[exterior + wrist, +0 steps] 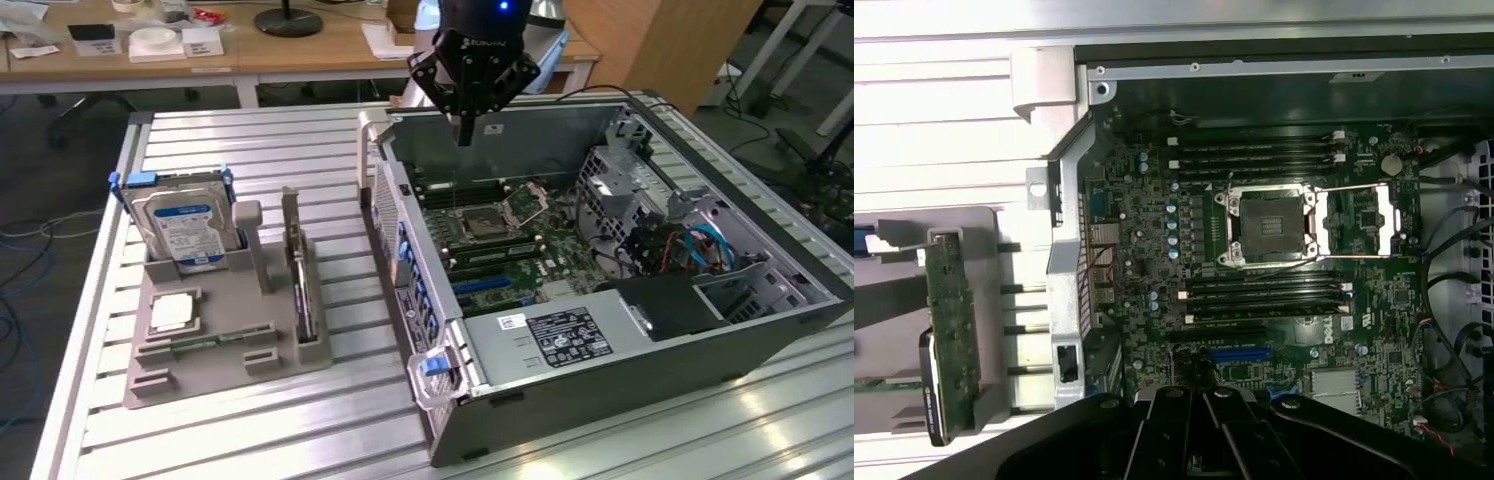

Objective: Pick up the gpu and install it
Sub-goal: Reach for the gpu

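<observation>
While I watch through the exterior view, the gripper hangs above the far wall of the open computer case. Its fingers are pressed together and hold nothing. The gpu stands on edge in a slot of a grey holder, just beside the case on the exterior view's left and well apart from the gripper. On the same holder a hard drive stands upright farther to the exterior view's left, and a small square processor chip lies flat near it. Everything rests on a slatted metal worktop.

Through the wrist view I look down on the motherboard and its open processor socket. The gripper's black fingers meet above the board. The gpu shows edge-on in the holder outside the case.
</observation>
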Robot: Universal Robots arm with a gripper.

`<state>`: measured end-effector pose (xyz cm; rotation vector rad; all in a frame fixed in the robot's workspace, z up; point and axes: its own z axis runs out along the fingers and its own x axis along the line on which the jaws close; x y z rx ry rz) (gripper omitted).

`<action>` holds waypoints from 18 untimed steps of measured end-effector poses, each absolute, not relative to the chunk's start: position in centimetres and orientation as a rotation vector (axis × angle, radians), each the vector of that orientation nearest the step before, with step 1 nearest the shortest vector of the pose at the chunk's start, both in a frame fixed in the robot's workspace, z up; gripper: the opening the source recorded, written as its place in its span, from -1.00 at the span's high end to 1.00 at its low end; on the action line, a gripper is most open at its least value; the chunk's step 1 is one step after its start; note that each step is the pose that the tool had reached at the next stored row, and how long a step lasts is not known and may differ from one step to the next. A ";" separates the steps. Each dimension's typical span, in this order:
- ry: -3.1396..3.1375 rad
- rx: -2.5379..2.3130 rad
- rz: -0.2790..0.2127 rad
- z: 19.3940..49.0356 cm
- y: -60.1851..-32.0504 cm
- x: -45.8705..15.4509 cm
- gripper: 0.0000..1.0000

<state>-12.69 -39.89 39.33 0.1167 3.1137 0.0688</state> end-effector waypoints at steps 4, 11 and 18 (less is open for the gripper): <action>3.114 0.117 0.069 39.3 -39.9 -13.3 0.79; 3.114 0.117 0.069 39.3 -39.9 -14.5 0.79; 3.114 0.117 0.069 39.3 -39.9 -15.5 0.79</action>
